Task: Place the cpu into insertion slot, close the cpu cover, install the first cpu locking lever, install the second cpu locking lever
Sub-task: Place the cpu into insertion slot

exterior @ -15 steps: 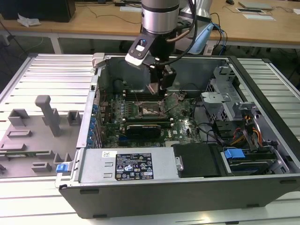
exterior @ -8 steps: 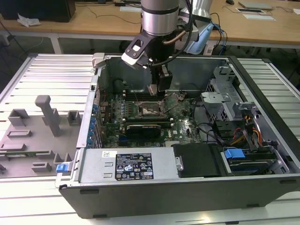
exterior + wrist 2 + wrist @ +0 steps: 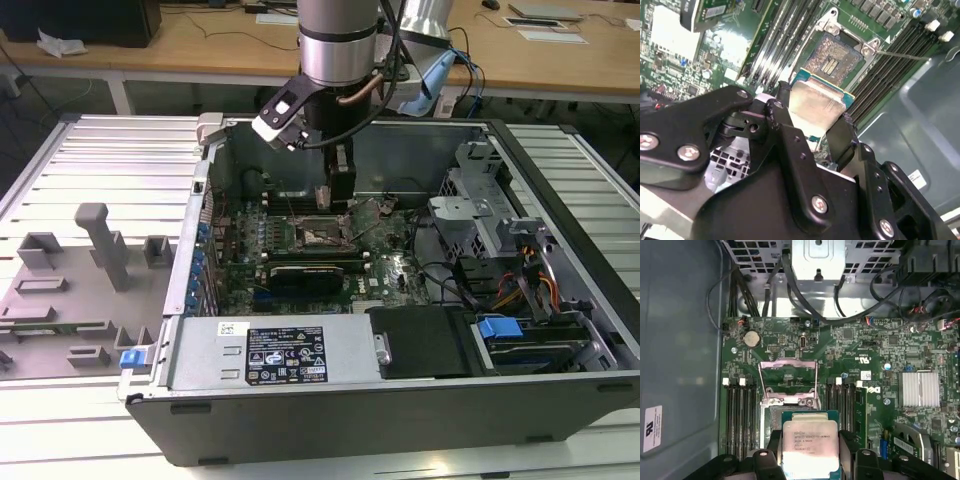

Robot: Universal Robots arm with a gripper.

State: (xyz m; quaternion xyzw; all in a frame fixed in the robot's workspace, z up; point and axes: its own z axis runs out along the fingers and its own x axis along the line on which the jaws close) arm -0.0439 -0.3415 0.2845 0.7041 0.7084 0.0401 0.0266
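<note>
My gripper (image 3: 810, 452) is shut on the cpu (image 3: 810, 442), a silver-topped square chip on a green base, pinched at two opposite edges by the black fingers (image 3: 771, 444). In the second wrist view the cpu (image 3: 816, 102) hangs just above and beside the insertion slot (image 3: 832, 55), whose gold contacts lie bare. The cpu cover (image 3: 788, 385) is swung open and lies back beyond the slot (image 3: 771, 416), which the chip partly hides. In the exterior view the gripper (image 3: 337, 198) reaches down into the open computer case over the insertion slot (image 3: 322, 237).
Black memory slots (image 3: 739, 412) run along both sides of the socket. A thin metal lever (image 3: 900, 55) sticks out beside it. A graphics card (image 3: 312, 272), a drive cage (image 3: 470, 215), cables and the case walls (image 3: 300, 355) crowd around. A grey fixture tray (image 3: 70, 290) lies at the exterior view's left.
</note>
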